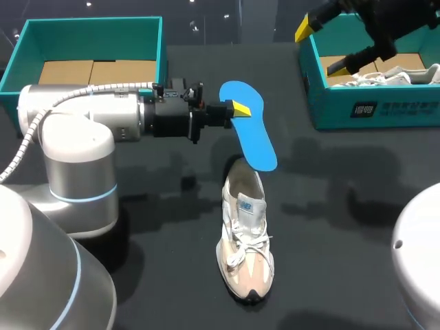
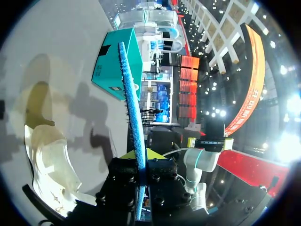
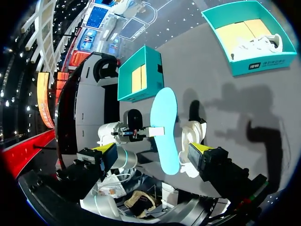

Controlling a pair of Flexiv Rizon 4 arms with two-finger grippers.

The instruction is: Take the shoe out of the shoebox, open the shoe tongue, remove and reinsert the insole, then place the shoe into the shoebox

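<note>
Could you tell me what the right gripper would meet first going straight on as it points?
Probably the blue insole, held by the left gripper: it lies straight ahead of the right gripper, whose fingers are open, though depth is unclear.

Mostly matt surfaces, one glossy arm.
The blue insole [image 1: 249,124] looked matt and foam-like, its edge rough in the left wrist view; the shoe [image 1: 246,240] was pale mesh cloth with suede-like panels and woven laces; the shoebox [image 1: 337,110] smooth teal card; the table [image 1: 344,227] matt dark; the left arm [image 1: 82,117] smooth, glossy.

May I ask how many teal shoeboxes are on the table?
2: left shoebox at the far-left corner; right shoebox at the far right, holding a white shoe.
</note>
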